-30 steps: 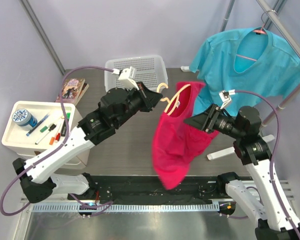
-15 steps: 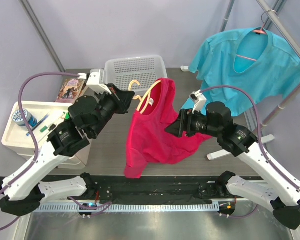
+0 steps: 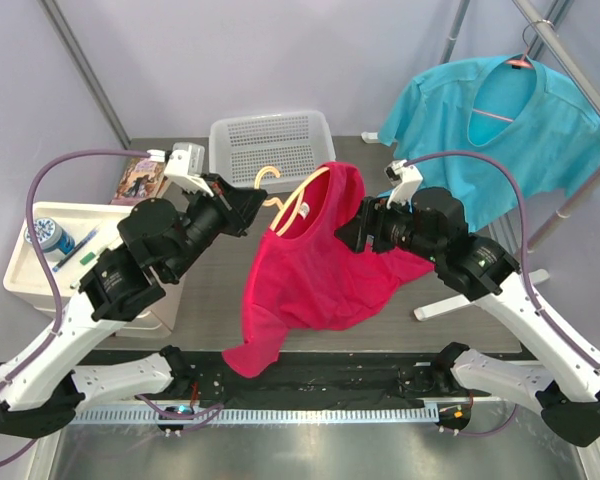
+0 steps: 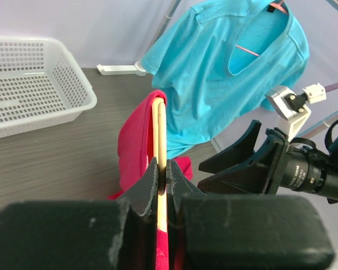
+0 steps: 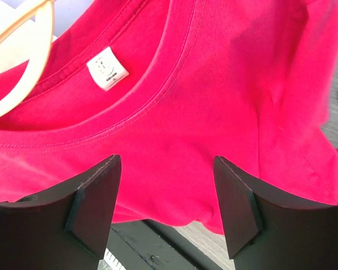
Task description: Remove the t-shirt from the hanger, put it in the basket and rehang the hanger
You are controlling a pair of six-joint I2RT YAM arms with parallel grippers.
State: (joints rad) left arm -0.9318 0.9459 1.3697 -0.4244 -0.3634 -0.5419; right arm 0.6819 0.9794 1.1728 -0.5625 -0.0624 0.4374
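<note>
Crimson cotton t-shirt hangs on the cream curved hanger, up in the air between the two claws and above the dark wood-grain bench. Collar and one shoulder sit on the hanger arm. The rest drapes down below both claws, with a corner of cloth dangling lowest near the front bench edge.

Left claw is clamped on the hanger. In the left wrist view both fingers pinch the cream bar edge-on, with red cloth just past the tips. The hanger hook curls up just ahead of this claw.

Right claw sits at the shirt's far shoulder, jaws spread wide and gripping nothing. In the right wrist view its two dark fingers frame the collar area, and the white neck label is above the left finger. Whether the tips touch the cloth — cannot tell.

Other items:
- Beyond the left claw: white plastic mesh basket.
- Behind the right claw: turquoise t-shirt, on its own hanger on a metal rail.
- Well out to the left of the left claw: white tray, with a paperback book just past it.
</note>
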